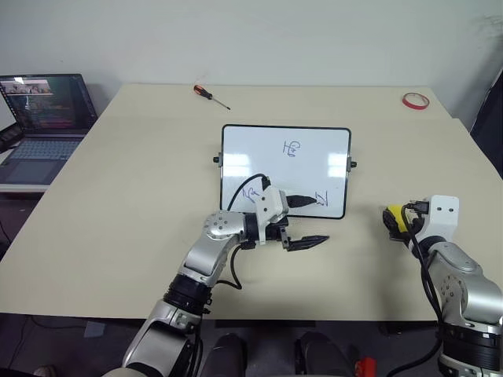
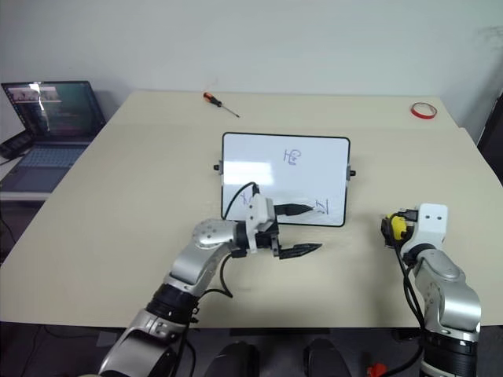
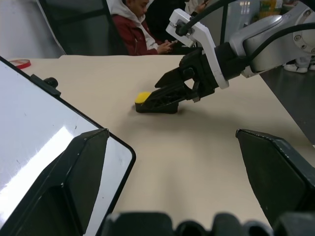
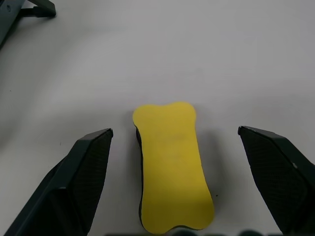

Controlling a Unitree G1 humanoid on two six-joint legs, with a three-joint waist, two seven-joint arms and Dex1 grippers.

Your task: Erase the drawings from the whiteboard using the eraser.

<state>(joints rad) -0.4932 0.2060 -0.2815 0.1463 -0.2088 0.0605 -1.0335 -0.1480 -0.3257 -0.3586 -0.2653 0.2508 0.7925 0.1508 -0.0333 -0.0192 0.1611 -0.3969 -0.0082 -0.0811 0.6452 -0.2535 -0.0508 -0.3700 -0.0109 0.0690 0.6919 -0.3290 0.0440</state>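
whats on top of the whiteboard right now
Three dark marker drawings are on the whiteboard: one near its far middle, two along the near edge. The left gripper covers part of that near edge, so those two are only partly visible.

- We see the eraser (image 4: 170,167) between our right pincer's (image 4: 174,184) matt black plastic fingers (image 4: 81,182): smooth matt yellow top, black underside.
- The table (image 1: 118,204) beneath it looks smooth, matt beige.
- Beside our left pincer (image 1: 302,222), the whiteboard (image 1: 259,153) is glossy white, black-framed.

Laptop (image 1: 43,126), screwdriver (image 1: 211,96), tape ring (image 1: 415,100)
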